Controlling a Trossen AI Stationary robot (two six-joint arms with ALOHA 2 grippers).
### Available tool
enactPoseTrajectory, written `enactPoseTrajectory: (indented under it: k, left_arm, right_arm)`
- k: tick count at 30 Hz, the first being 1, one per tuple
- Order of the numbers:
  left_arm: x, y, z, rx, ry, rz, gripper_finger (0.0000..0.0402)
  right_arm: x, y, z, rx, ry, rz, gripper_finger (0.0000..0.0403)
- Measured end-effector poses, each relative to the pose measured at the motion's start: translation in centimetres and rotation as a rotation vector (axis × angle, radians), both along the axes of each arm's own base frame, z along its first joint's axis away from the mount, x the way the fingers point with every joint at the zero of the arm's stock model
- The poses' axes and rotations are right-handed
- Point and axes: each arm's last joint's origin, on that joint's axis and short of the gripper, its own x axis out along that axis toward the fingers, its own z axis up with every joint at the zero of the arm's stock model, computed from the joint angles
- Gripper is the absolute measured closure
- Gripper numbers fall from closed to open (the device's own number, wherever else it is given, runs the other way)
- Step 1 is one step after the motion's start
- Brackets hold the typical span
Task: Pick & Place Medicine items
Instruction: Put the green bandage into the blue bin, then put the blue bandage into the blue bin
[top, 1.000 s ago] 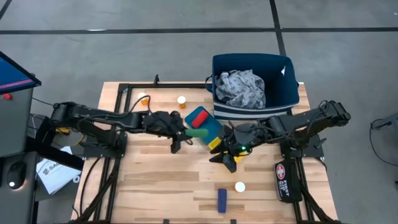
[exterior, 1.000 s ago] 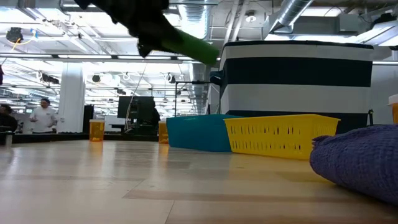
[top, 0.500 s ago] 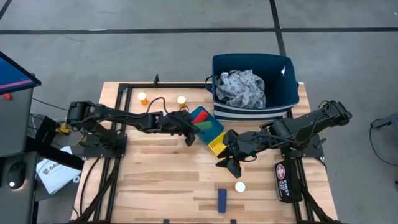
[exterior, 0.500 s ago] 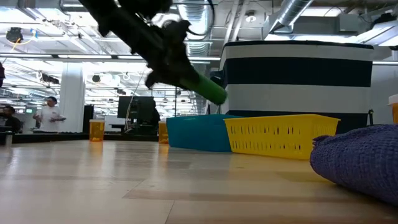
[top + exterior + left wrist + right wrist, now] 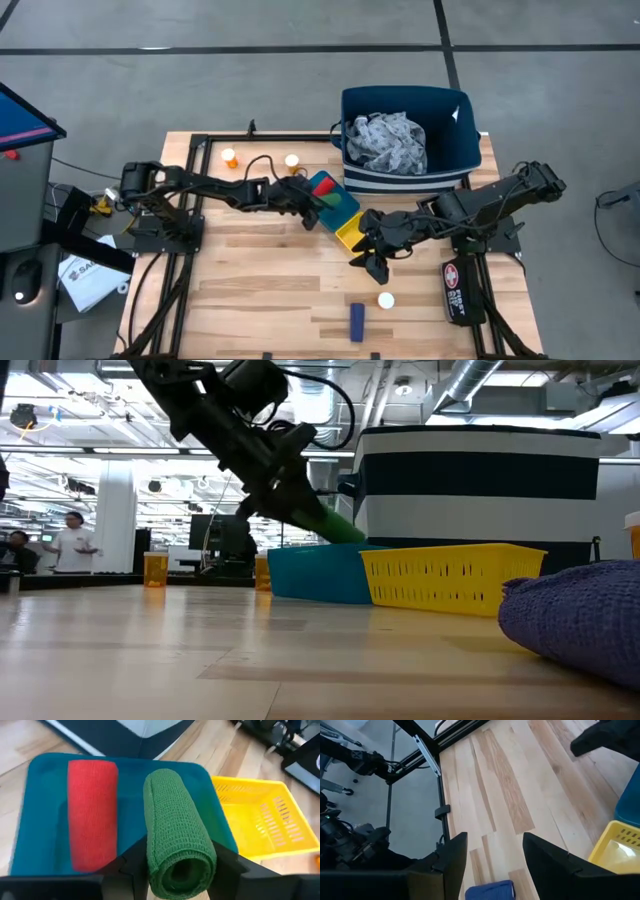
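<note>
counter (image 5: 250,290): blue tray (image 5: 337,205) holds the red cloth roll; yellow tray (image 5: 260,817) looks empty. left claw (image 5: 172,865) grips the green cloth roll over the blue tray, not released. right claw (image 5: 490,852) hangs wide, empty. remaining, by my judgement: blue cloth roll, three pill bottles, one being (image 5: 229,157).

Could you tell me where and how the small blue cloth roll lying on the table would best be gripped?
Probably across its narrow middle, coming straight down from above: the small blue cloth roll lies flat on the table with both long sides free. The open right gripper hovers nearest.
</note>
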Motion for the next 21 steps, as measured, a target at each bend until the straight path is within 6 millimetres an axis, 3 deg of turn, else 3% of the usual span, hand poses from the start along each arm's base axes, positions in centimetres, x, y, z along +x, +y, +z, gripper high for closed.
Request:
enactPoseTrajectory:
  k: [12,21]
  left_arm:
    - [0.27,0.09,0.08,0.004,-0.032,0.008,0.0193]
    - [0.57,0.72,0.66,-0.007,-0.109,0.052,0.0186]
  right_arm:
    - [0.01,-0.06,0.0,-0.015,-0.004,-0.016,0.0214]
    - [0.06,-0.14,0.03,-0.029,-0.014,-0.041,0.0214]
